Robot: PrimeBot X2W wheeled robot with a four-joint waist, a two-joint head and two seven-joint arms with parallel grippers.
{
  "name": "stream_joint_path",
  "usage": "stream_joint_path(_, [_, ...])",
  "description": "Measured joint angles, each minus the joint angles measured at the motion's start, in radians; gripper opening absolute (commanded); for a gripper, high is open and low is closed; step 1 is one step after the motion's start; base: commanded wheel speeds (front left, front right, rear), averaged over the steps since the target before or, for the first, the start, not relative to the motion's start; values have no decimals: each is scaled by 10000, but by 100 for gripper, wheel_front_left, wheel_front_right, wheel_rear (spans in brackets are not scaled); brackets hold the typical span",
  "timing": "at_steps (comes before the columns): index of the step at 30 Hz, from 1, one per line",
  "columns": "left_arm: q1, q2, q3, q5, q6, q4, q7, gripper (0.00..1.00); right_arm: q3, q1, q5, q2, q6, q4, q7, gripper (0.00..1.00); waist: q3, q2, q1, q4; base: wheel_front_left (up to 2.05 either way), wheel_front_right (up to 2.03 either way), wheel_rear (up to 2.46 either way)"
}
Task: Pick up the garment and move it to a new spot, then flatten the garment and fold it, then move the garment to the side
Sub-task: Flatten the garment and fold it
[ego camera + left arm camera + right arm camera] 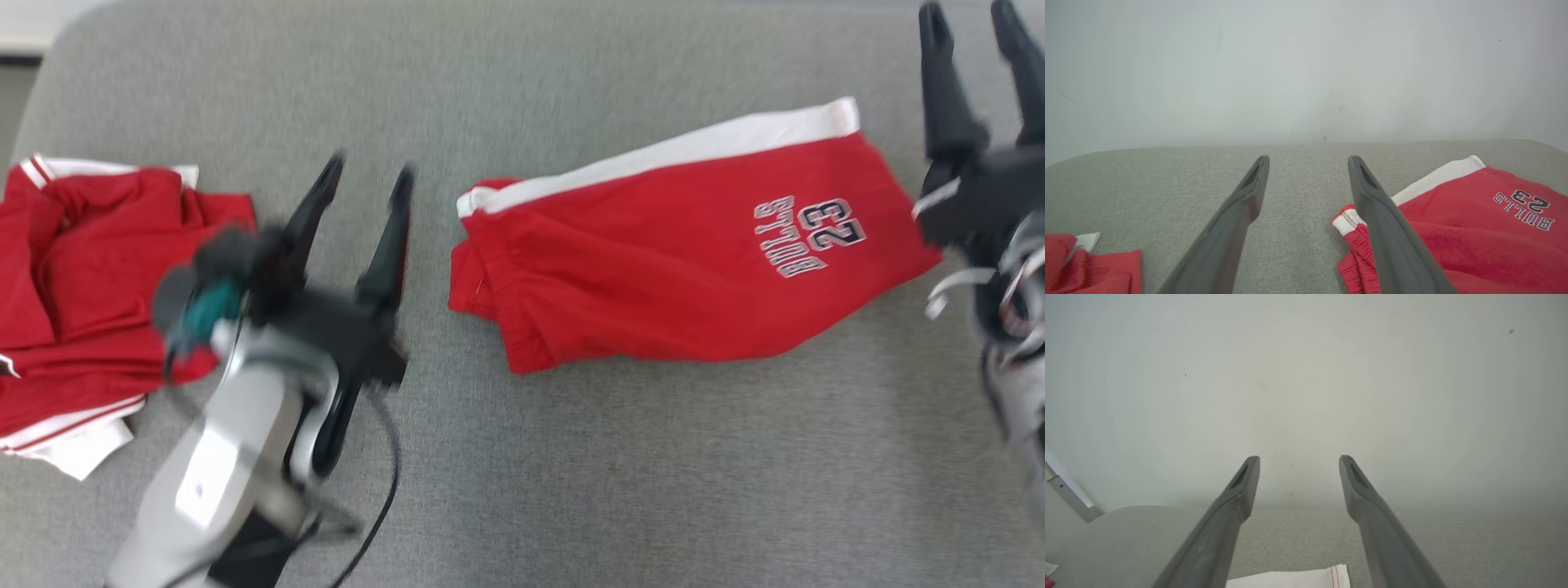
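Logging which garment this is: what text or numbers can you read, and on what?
"BULLS": on the folded red fabric shorts with white side stripe, upside down in the head view.
"23": beside it, same shorts.
Crumpled red-and-white garment at left: no text visible.

Grey woven surface [571, 457], rounded at the far left corner. Right of centre, lying flat on it: folded red shorts [653, 278], white band along the far edge, "BULLS 23" print near the right end, upside down in the head view. At the left edge, well apart from the shorts: rumpled red pile [82, 294] with white trim.
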Motion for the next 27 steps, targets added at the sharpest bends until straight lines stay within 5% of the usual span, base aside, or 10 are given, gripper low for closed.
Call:
stream_joint_path(6, [1896,702,-10,437,180,-899,-700,100,-163,2313,-610,669,-825,-1149,-1908,100,-909,0,-1,-297,0,0,0])
stream_joint_path(10, [2843,832,71,449,326,-1200,-702,100,-199,3664,-671,1049,-1185,-1601,-1944,100,-1456,0,-1,-516,0,0,0])
stream_joint_path(27, [6343,1214,1212,-115,662,-1952,-711,100,-466,6439,-859,2201,-1620,-2395,-1875,100,-3348,-1,0,-1787,0,0,0])
